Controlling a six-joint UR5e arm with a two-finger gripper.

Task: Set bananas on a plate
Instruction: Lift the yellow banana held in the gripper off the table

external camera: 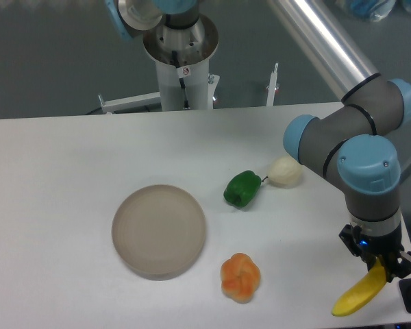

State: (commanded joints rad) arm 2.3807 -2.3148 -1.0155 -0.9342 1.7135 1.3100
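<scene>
So the banana (360,295) is pinched by its upper end in the gripper (378,264) fingers, well above the tabletop's (55,171) right front corner. Nothing's been put on the plate (159,230) yet, and the carry across is left.

Single fixed view, raised and facing the arm's base pedestal (181,62) across the white table (55,171), tilted downward. Set at middling range from the plate (159,231), which sits left of centre. Right of the plate, frame edge cropping the table, perhaps its corner.
</scene>
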